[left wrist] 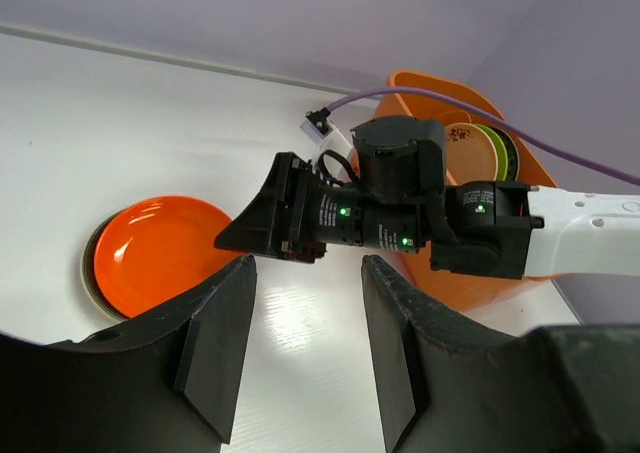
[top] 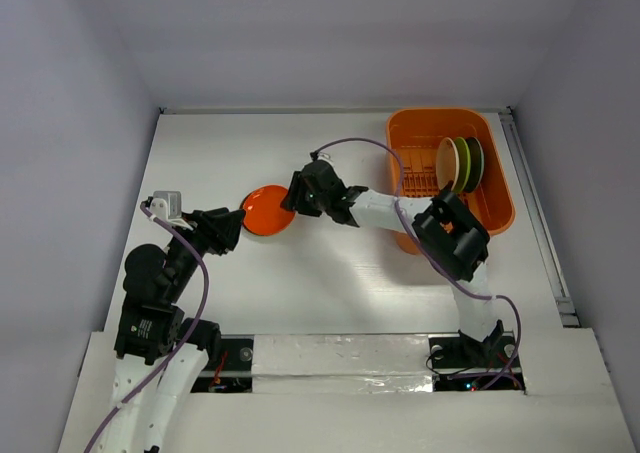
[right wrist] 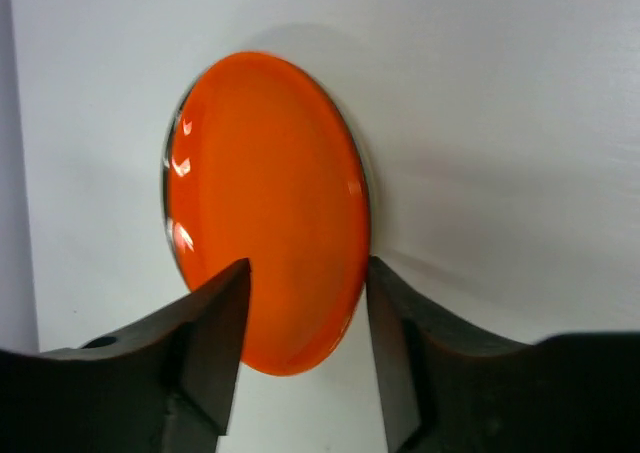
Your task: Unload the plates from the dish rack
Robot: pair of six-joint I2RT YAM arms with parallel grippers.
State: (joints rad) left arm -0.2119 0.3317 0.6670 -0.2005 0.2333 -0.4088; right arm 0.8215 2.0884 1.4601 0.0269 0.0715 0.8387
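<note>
Red-orange plate: flat, face up, stacked on lower plate on surface; round, no long axis.
Right pincer: at plate's 3 o'clock, apart, clamping nothing. Probably pick-up spot.
Left pincer: at 8 o'clock, apart, idle.
Remaining plates: on edge in dish rack, faces toward 9 o'clock, edges running 12–6, upright for rim grip.
</note>
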